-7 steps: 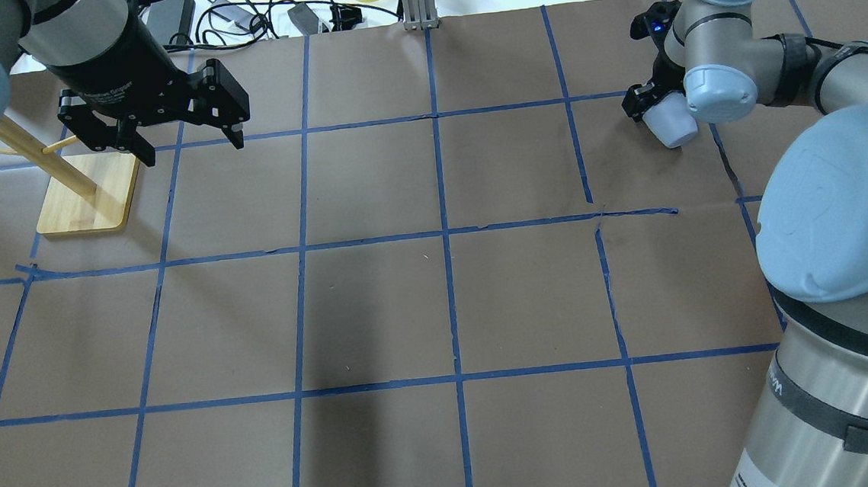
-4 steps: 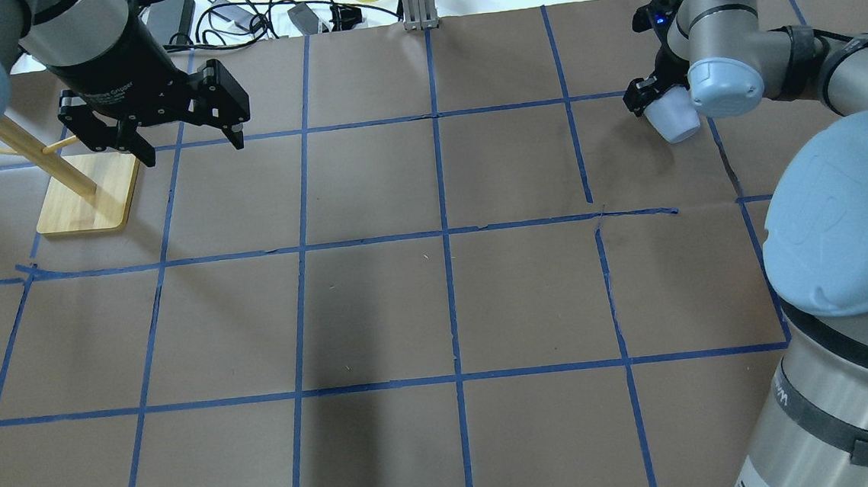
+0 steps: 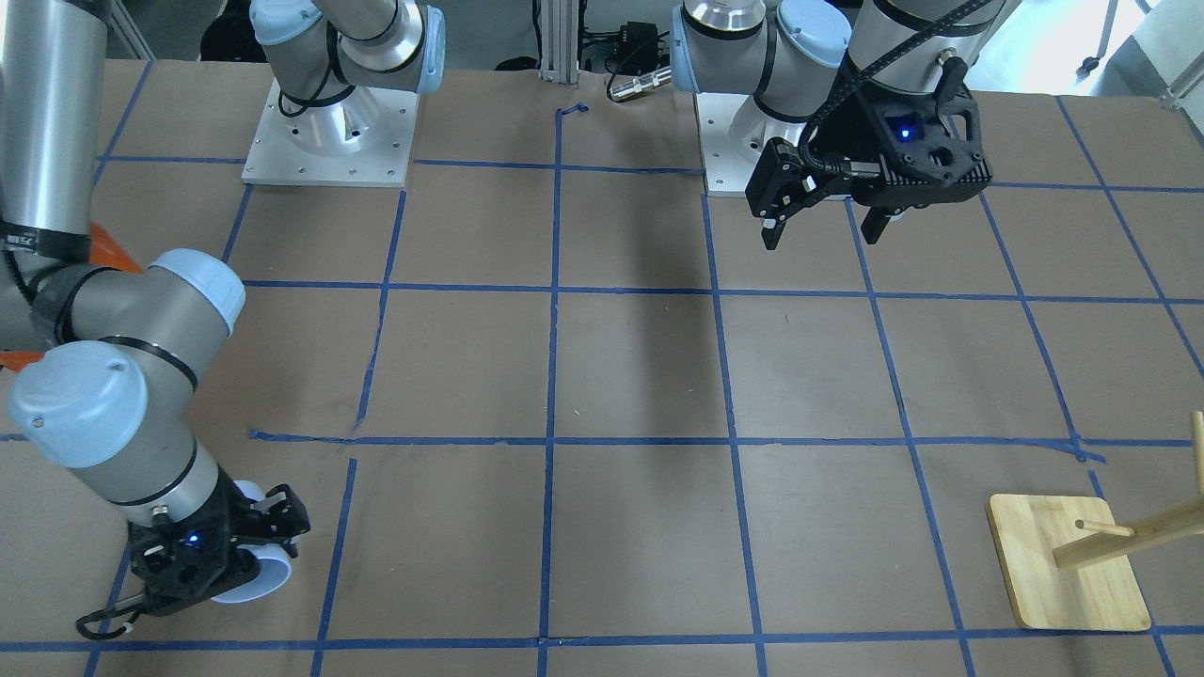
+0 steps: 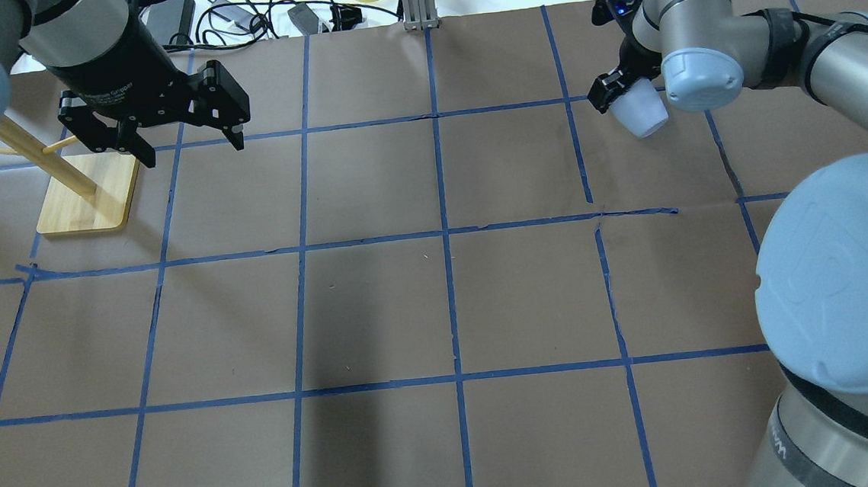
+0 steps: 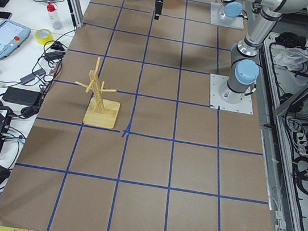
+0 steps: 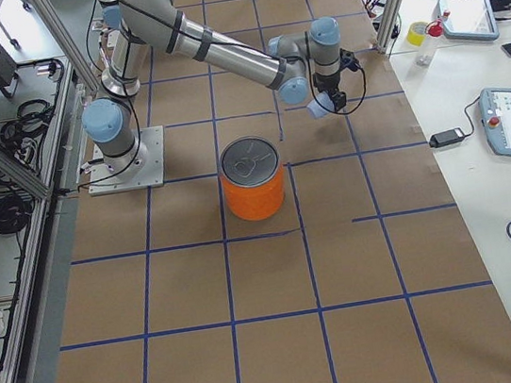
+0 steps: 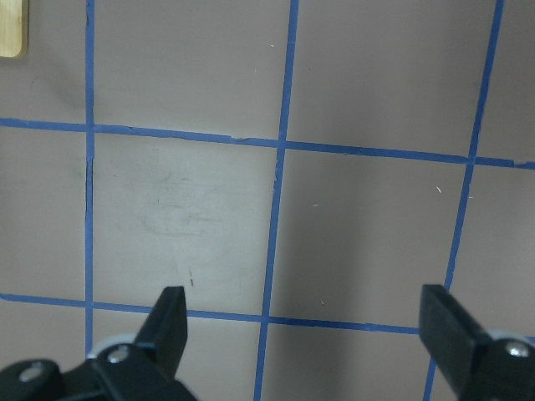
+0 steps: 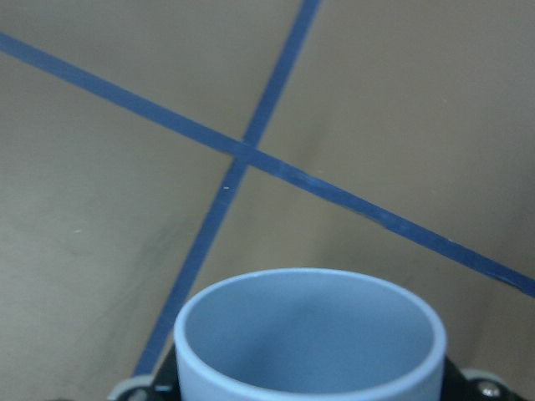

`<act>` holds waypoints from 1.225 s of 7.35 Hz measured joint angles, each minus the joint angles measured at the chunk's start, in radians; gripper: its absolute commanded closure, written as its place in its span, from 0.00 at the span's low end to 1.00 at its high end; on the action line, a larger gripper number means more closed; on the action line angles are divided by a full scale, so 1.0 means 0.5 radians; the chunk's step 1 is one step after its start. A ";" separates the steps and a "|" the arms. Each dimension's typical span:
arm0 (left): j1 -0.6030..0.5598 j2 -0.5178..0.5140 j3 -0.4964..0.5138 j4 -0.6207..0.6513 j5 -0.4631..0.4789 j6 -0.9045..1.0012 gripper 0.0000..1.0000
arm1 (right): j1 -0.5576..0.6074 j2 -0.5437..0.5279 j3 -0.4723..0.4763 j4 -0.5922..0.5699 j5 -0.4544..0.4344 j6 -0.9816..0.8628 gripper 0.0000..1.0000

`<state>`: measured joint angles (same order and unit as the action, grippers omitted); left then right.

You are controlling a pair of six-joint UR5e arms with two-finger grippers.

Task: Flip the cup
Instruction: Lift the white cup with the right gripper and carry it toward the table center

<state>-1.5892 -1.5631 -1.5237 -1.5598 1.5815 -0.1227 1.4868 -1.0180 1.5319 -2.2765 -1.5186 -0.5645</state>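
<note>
The cup [image 4: 643,116] is a small pale blue-white tumbler held in my right gripper [image 4: 626,98], which is shut on it near its mouth. It hangs tilted over the far right of the table. It also shows in the front-facing view [image 3: 256,575] below the right gripper [image 3: 214,557], and in the exterior right view [image 6: 322,106]. In the right wrist view the cup's open mouth [image 8: 309,334] faces the camera. My left gripper [image 4: 190,144] is open and empty above the far left; its fingers [image 7: 171,317] spread wide over bare paper.
A wooden peg stand [image 4: 87,199] sits at the far left, beside the left gripper. A big orange can [image 6: 255,190] with a silver top stands near the right arm. Brown paper with blue tape lines [image 4: 445,231] covers the table. Cables [image 4: 258,15] lie beyond the far edge.
My right arm has carried the cup leftward and slightly farther from me, still gripped. The left arm has not moved.
</note>
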 measured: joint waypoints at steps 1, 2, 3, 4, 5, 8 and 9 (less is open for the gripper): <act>0.000 0.000 0.000 0.000 0.000 0.000 0.00 | 0.099 -0.038 0.001 0.017 0.001 -0.070 1.00; 0.000 0.000 0.000 0.001 0.000 0.000 0.00 | 0.195 -0.067 0.002 0.025 0.002 -0.150 1.00; 0.000 0.000 0.000 0.001 0.000 0.000 0.00 | 0.287 -0.082 0.004 0.032 0.002 -0.219 1.00; 0.000 0.000 0.000 0.002 0.000 0.000 0.00 | 0.380 -0.086 0.012 0.041 -0.003 -0.293 1.00; 0.000 0.000 0.000 0.002 0.000 0.000 0.00 | 0.469 -0.089 0.027 0.044 -0.008 -0.397 1.00; 0.000 0.000 0.001 0.005 0.000 0.000 0.00 | 0.734 -0.093 0.052 0.045 -0.005 -0.665 1.00; 0.000 0.000 0.001 0.006 0.000 0.000 0.00 | 0.827 -0.087 0.059 0.044 -0.003 -0.746 1.00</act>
<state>-1.5892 -1.5631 -1.5233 -1.5568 1.5815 -0.1227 1.9002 -1.0617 1.5612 -2.2547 -1.5199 -0.9377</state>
